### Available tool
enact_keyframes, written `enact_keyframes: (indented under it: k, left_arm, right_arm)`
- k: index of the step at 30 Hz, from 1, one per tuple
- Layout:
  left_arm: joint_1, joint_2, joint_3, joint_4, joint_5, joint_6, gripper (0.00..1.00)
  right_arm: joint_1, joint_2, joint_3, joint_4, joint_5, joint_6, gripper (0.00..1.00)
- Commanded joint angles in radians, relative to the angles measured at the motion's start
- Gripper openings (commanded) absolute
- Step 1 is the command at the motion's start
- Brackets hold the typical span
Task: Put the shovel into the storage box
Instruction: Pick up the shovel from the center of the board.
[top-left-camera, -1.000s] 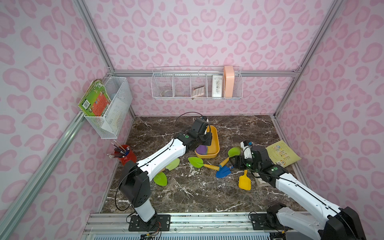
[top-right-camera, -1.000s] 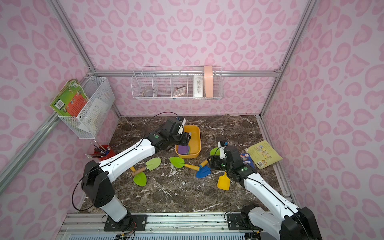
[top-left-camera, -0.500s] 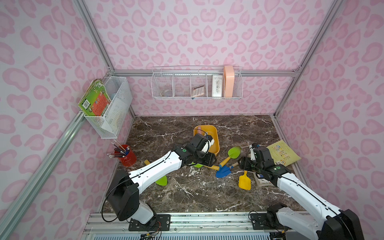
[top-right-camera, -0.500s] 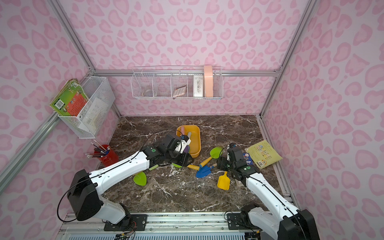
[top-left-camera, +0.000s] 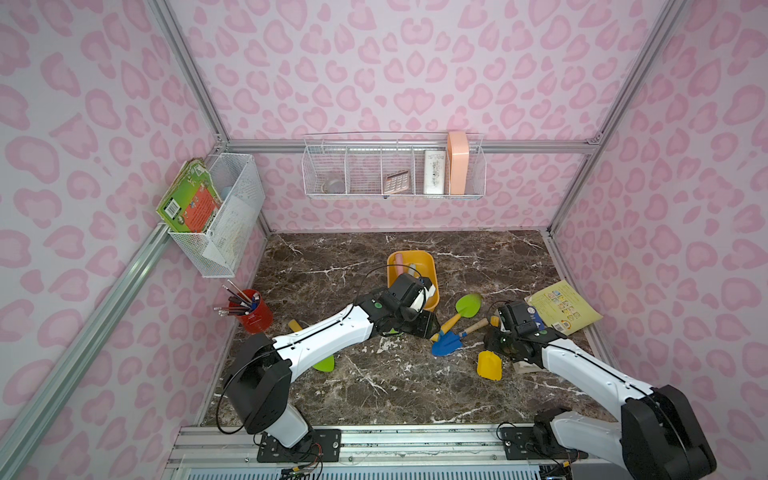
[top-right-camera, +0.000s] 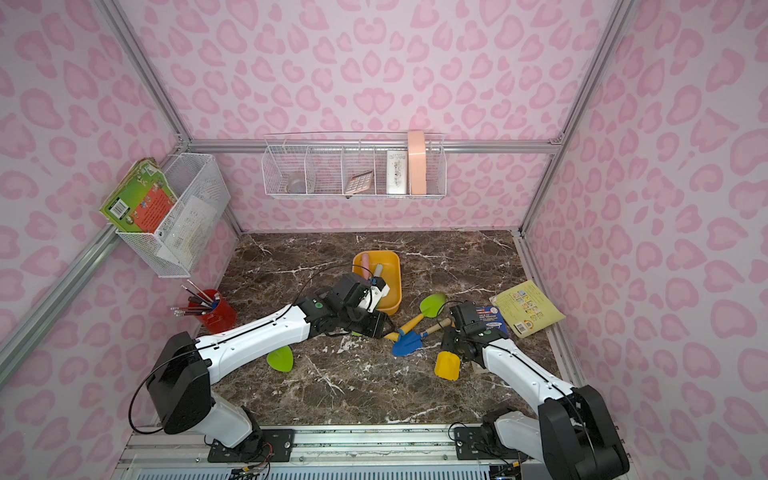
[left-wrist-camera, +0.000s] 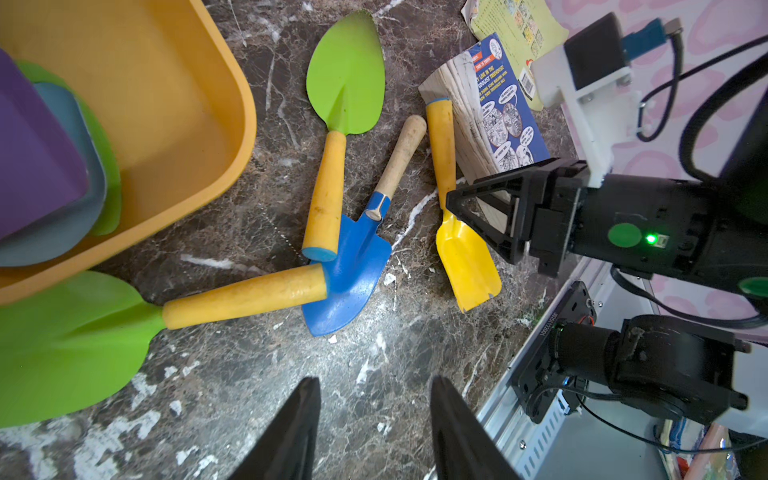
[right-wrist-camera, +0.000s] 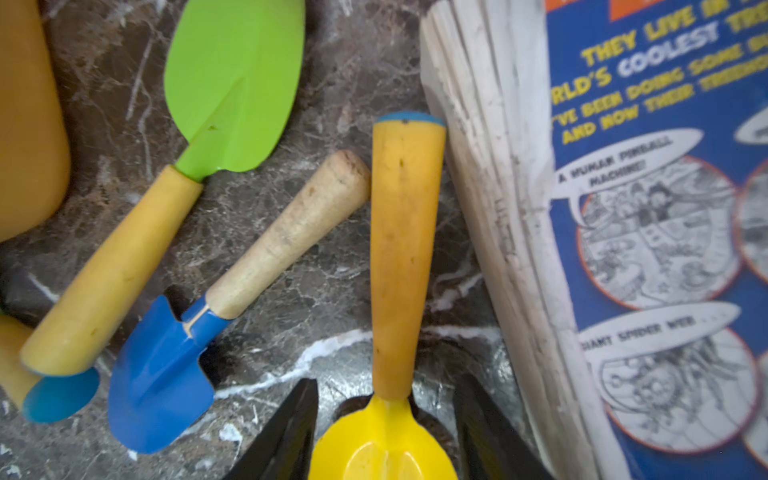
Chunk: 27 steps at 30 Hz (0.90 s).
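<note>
Fingers, right gripper (right-wrist-camera: 384, 382): spread, one black finger (right-wrist-camera: 286, 436) on each side of the yellow shovel (right-wrist-camera: 405, 249) where handle meets blade; a dark gap shows between each finger and the handle.
Fingers, left gripper (left-wrist-camera: 374, 382): spread, nothing between them, over the bare marble table (left-wrist-camera: 374, 345) close to the shovels.
Yellow shovel, position: flat on the table, outside the storage box (left-wrist-camera: 166, 104), blade toward the front edge, handle alongside the page edge of a thick book (left-wrist-camera: 503, 124).
Blue shovel (left-wrist-camera: 353, 266): flat between the two arms; the end of its wooden handle touches the yellow shovel's handle.
Green shovels: one (left-wrist-camera: 345, 75) rests its yellow handle end on the blue blade. A second (left-wrist-camera: 241, 297) points its handle at the same blade, with its own blade by the box corner. A third (top-left-camera: 323, 364) shows partly under the left arm.
Yellow booklet (top-left-camera: 563, 305): flat by the right wall, beyond the thick book.
Red cup (top-left-camera: 255, 318): by the left wall, pencils standing in it.
Box contents: purple, grey-blue and green blades stacked at the near end, a pink handle toward the far end.
Wire baskets: one (top-left-camera: 232, 216) on the left wall, one (top-left-camera: 395, 183) on the back wall.
</note>
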Motion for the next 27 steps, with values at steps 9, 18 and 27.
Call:
enact_keyframes:
  k: [9, 18, 27]
  left_arm:
    - [-0.002, 0.001, -0.024, 0.032, -0.005, -0.007, 0.48]
    - [-0.002, 0.013, -0.026, 0.032, -0.023, -0.010, 0.48]
    - [-0.002, 0.011, -0.029, 0.039, -0.057, -0.036, 0.47]
  right_arm:
    - [-0.001, 0.077, 0.011, 0.033, 0.025, 0.020, 0.43]
    - [-0.001, 0.090, -0.016, 0.053, 0.016, 0.025, 0.34]
    - [0.000, 0.031, -0.006, 0.018, 0.024, 0.013, 0.17]
